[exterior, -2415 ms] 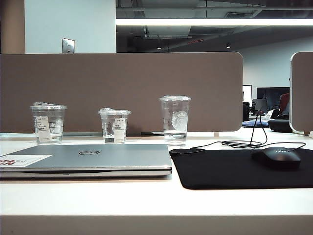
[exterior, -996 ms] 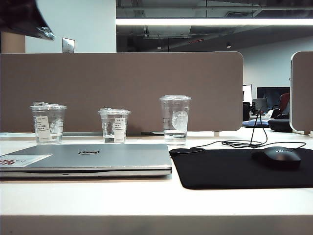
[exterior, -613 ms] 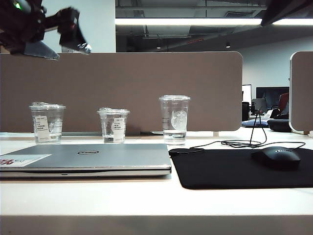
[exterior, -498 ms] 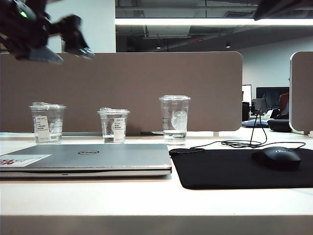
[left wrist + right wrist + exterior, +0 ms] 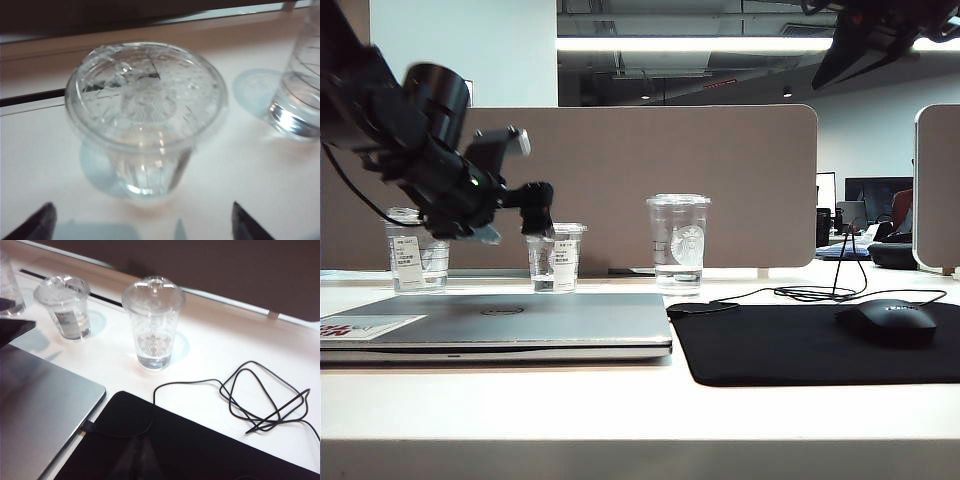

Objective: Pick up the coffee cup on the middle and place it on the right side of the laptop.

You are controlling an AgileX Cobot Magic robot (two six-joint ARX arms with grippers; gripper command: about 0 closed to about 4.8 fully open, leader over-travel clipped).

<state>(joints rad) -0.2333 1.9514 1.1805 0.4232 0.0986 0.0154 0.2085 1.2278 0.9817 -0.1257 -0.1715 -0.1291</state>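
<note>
Cup (image 5: 145, 120) upright, straight ahead of left gripper (image 5: 510, 215) (jaws wide apart, empty); right gripper (image 5: 132, 460), jaws shut, hangs well off.

Three cups in a row behind a laptop, with a mat to its right.

We see the coffee cup (image 5: 556, 258) between another short cup (image 5: 416, 258) on the left and a taller cup (image 5: 678, 243) on the right. The laptop (image 5: 500, 325) lies before them; a mouse (image 5: 886, 322) rests on the mat (image 5: 800, 345). The left gripper (image 5: 510, 212) hangs just left of the coffee cup; the right gripper hangs high on the right.
</note>
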